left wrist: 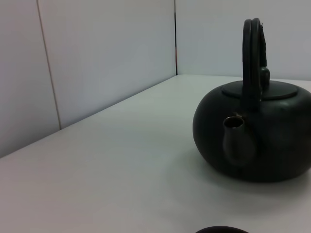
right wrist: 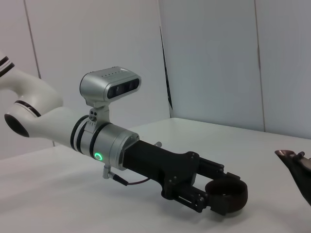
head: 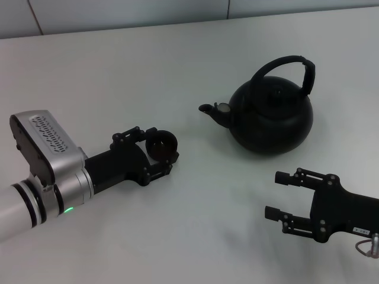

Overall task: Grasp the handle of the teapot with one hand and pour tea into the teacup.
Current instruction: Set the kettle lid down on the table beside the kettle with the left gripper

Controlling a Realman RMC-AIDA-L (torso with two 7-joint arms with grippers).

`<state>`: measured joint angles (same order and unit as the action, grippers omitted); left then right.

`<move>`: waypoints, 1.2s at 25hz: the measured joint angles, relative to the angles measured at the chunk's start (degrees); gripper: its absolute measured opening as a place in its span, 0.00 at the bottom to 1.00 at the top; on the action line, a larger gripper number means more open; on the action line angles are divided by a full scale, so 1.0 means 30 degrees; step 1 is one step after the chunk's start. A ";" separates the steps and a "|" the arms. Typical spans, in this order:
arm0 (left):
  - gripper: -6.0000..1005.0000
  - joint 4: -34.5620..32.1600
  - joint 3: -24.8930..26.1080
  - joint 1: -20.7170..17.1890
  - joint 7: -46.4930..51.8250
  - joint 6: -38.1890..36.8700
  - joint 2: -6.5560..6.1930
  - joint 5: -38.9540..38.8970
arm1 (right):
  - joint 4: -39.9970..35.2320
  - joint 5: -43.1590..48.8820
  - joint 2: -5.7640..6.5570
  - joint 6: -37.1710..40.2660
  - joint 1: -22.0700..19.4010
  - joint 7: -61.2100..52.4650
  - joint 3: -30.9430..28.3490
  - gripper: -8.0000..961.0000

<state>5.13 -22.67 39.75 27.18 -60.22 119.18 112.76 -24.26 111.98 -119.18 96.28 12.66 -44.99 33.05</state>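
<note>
Black teacup sits clasped within the left gripper.

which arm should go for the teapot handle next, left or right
Right. The right claw is open and empty, just in front of the teapot, whose handle arches free above it. The left claw is closed around the teacup, so it is occupied.
</note>
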 joint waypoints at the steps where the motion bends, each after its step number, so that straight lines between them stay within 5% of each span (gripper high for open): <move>1: 0.68 0.0000 0.0000 0.0000 0.0000 0.0000 0.0000 0.0000 | 0.0000 0.0000 0.0000 0.0001 0.0000 0.0001 0.0001 0.74; 30: 0.73 0.0804 0.1302 0.0021 -0.1065 0.0634 -0.0002 0.0106 | 0.0000 -0.0062 0.0000 0.0047 0.0015 -0.0113 0.0001 0.74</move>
<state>7.55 -18.77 39.81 23.98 -58.32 119.17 113.07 -24.26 111.79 -119.18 96.42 12.70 -45.33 33.05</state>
